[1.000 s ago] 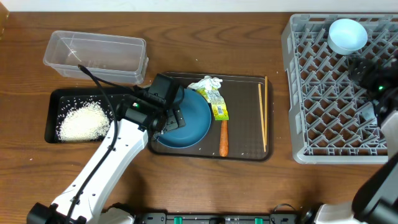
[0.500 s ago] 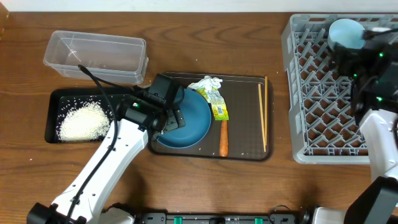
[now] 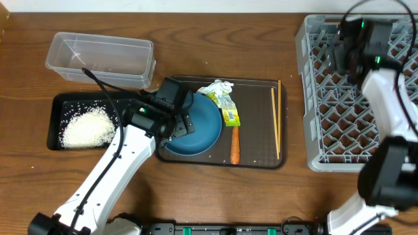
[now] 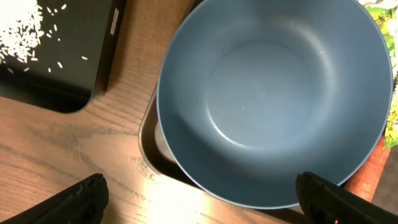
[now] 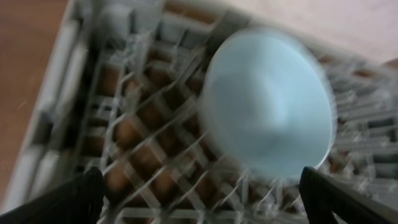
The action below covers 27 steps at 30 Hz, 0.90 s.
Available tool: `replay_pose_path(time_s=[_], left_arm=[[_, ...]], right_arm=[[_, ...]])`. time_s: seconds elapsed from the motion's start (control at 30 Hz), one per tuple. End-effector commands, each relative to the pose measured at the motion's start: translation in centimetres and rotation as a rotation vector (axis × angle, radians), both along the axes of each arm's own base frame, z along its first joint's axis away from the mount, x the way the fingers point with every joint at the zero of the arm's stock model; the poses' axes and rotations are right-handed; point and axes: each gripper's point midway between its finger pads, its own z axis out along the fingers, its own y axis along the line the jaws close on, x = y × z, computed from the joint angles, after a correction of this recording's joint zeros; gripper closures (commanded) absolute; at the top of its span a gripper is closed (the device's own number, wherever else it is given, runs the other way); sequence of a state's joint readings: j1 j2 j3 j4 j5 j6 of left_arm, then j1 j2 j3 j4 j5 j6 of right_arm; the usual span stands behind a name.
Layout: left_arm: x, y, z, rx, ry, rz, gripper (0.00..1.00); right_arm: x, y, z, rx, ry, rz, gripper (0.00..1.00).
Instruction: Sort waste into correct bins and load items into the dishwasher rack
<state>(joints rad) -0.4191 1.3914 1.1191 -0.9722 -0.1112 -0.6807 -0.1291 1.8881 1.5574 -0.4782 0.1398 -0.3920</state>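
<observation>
Left gripper (image 4: pixel 202 202) is gaping empty over glossy dark blue dish (image 4: pixel 273 93); right gripper (image 5: pixel 202 199) likewise over light blue bowl (image 5: pixel 267 102). Bowl is sitting in grey rack (image 5: pixel 124 143).

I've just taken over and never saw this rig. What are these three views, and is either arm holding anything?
A robot's left arm and right arm work at a table. The overhead view shows the table: rice in a black tray, a clear tub, a brown tray holding a blue dish, tissue, wrapper, carrot and chopsticks, and a grey rack on the right. The other two views come from cameras on the wrists. The left gripper hangs open over the dish; the right gripper hangs open over a pale bowl in the rack. Neither holds anything.
</observation>
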Motion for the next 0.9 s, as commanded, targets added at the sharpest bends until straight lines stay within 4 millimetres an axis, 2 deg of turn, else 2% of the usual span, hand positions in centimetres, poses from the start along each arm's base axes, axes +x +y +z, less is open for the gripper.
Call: replay_pose_path(time_s=[0.0,0.1,0.23,0.33,0.53,0.7,0.77,0.8,0.87], left_arm=[[0.3,0.2,0.5,0.004,-0.014,0.009,0.01],[0.3,0.2,0.4,0.004,-0.013,0.009,0.01],[0.3,0.2,0.4,0.004,-0.013,0.009,0.01],[0.3,0.2,0.5,0.004,-0.014,0.009,0.01],[0.3,0.2,0.4,0.004,-0.013,0.009,0.01],[0.3,0.2,0.4,0.004,-0.013,0.009,0.01],[0.3,0.2,0.5,0.004,-0.014,0.009,0.01],[0.3,0.2,0.5,0.004,-0.014,0.009,0.01],[0.3,0.2,0.5,0.003,-0.013,0.009,0.01]], right_arm=[[2.5,-1.1,2.5,-0.072,0.001,-0.015,0.01],[3.1,-1.2,1.7,-0.065,0.045,-0.011,0.01],[2.9,-1.5,-1.5,-0.081,0.136,0.001,0.01],[2.8,-2.1,-3.6,-0.073,0.175,-0.023,0.04],[2.8,-2.5,-4.2,-0.036,0.172,-0.065,0.23],[2.7,-2.5,-4.3,-0.035,0.175,-0.066,0.45],[2.7,-2.5,-4.3,-0.017,0.167,-0.09,0.49],[2.7,-2.5,-4.3,-0.007,0.163,-0.103,0.54],[2.7,-2.5,-4.3,0.013,0.153,-0.128,0.69]])
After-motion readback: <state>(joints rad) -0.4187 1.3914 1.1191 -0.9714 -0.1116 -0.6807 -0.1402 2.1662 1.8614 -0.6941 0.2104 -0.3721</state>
